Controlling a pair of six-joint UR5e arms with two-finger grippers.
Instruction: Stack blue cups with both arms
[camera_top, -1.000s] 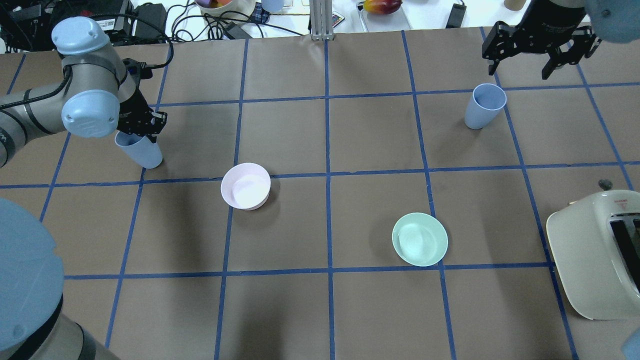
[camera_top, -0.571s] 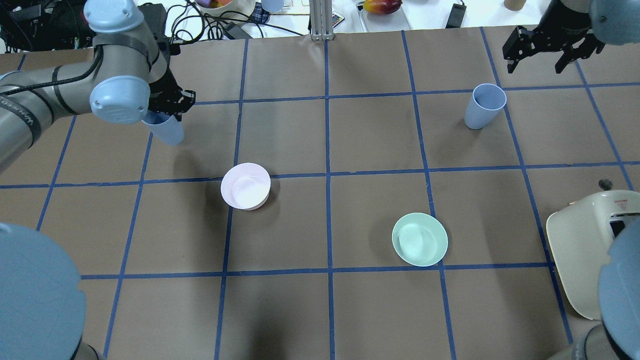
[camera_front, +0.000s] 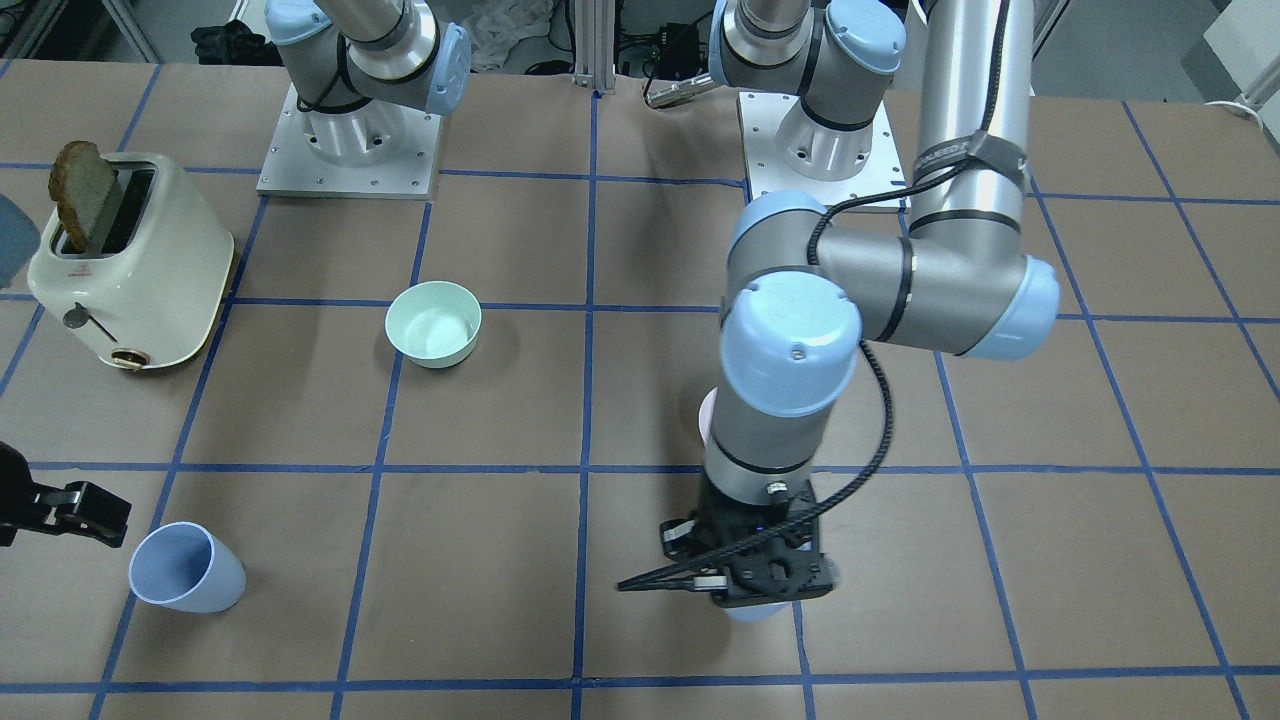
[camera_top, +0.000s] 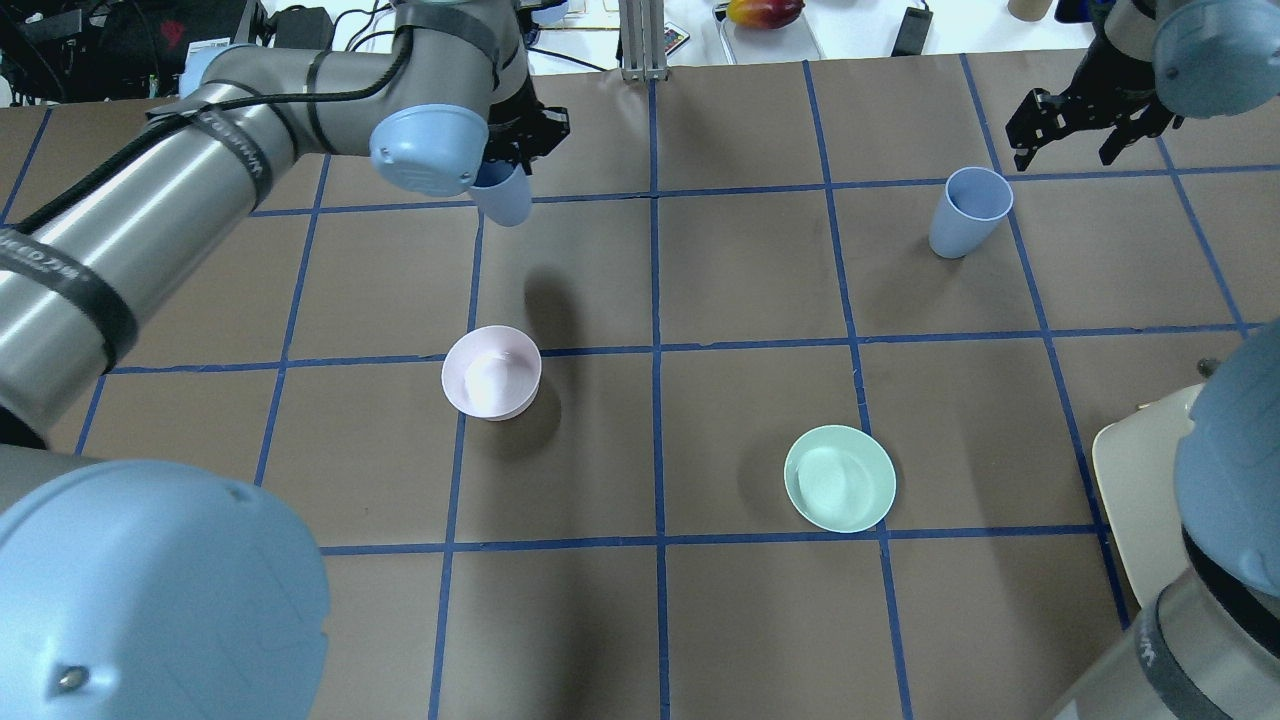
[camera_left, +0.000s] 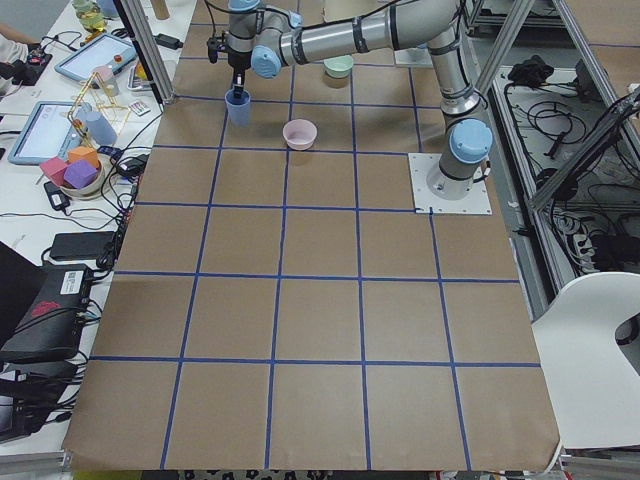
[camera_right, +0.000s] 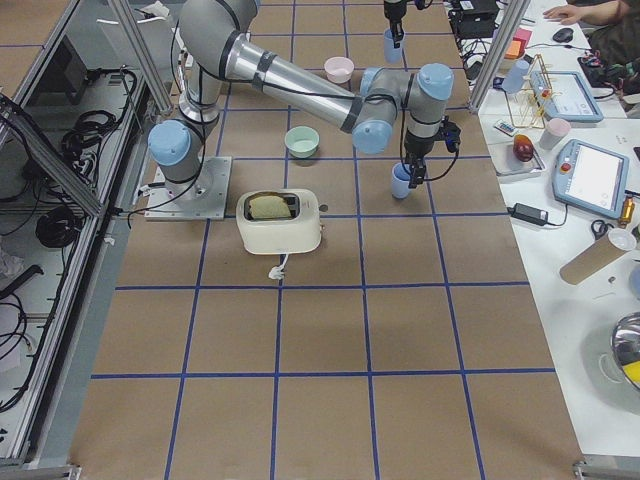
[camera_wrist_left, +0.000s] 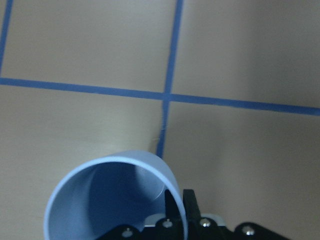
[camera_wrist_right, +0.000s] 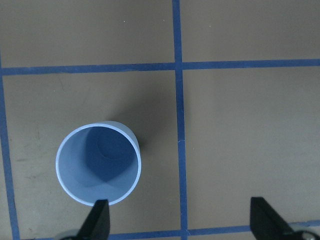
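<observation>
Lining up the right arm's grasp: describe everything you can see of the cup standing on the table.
The cup is a small periwinkle-blue tumbler, plastic by its look, tapered, handle-less, with a paler rim. It stands upright, mouth up, empty, on the brown table just beside a crossing of blue tape lines. Nothing touches it. The open right end effector hangs above, off-centre: the cup lies off to one side, not between the jaws.

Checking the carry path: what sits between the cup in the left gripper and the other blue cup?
Nothing: in the overhead view only bare taped table separates the held cup from the standing cup.
</observation>
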